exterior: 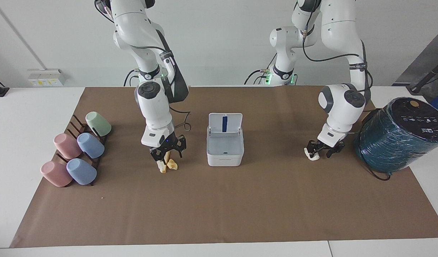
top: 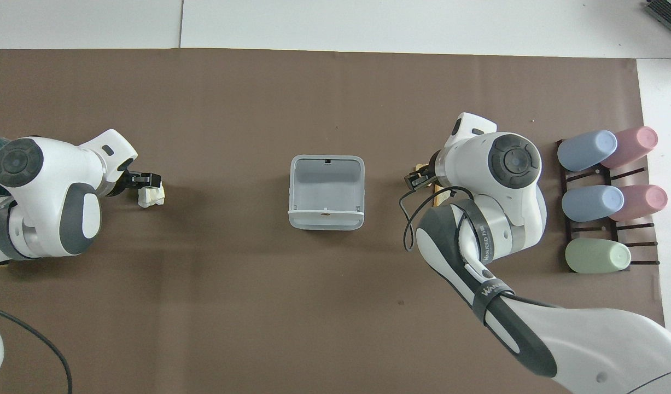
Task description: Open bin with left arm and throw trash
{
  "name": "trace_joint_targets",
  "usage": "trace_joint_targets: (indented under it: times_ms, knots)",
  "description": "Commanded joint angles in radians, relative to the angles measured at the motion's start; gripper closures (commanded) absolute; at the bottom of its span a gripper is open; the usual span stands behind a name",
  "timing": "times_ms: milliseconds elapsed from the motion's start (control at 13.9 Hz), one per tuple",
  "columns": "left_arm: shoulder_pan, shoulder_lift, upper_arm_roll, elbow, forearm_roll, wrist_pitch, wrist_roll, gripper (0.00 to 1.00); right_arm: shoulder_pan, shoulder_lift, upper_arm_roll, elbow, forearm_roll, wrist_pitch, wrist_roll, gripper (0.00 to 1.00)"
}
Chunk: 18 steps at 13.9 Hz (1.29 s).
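Note:
The white bin (exterior: 225,152) stands mid-table with its lid (exterior: 225,123) tipped up toward the robots; it also shows in the overhead view (top: 326,219), inside bare. My left gripper (exterior: 320,150) is down at the white wad (exterior: 312,155), fingers open, the wad by one fingertip; both show in the overhead view, the gripper (top: 144,179) and the wad (top: 152,197). My right gripper (exterior: 167,151) is open and low over the pale bread wedge (exterior: 163,167) and the yellow lump (exterior: 173,165). In the overhead view the right hand (top: 416,179) covers most of both scraps.
A big teal cylinder with a black top (exterior: 397,139) lies at the left arm's end, close to the left wrist. A dark rack of pastel cups (exterior: 79,151) stands at the right arm's end. Brown paper covers the table.

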Motion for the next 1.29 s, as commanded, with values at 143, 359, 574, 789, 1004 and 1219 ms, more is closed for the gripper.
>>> trace_joint_targets:
  times_ms: [143,359,574,789,1004,1219]
  knots:
    - [0.013,-0.016,-0.008,-0.026,-0.013,0.018,0.011,0.90,0.001,0.031,-0.007,-0.072,0.015,0.135,-0.090,0.45]
    - [0.013,-0.016,-0.008,-0.024,-0.013,0.018,0.017,1.00,-0.004,0.044,-0.007,-0.066,0.001,0.176,-0.087,1.00]
    - [0.013,-0.016,-0.008,-0.018,-0.013,0.016,0.017,1.00,-0.030,0.021,-0.008,-0.019,0.009,0.125,-0.031,1.00]
    - [0.016,-0.021,-0.008,-0.011,-0.013,0.016,0.017,1.00,-0.022,-0.027,-0.004,0.082,0.026,-0.030,0.107,1.00]
    - [0.016,-0.029,-0.008,0.008,-0.013,0.007,0.017,1.00,-0.021,-0.019,0.050,0.213,0.247,-0.130,0.175,1.00]
    - [0.016,-0.044,-0.008,0.063,-0.013,-0.065,0.017,1.00,0.054,-0.019,0.067,0.230,0.417,-0.098,0.273,1.00]
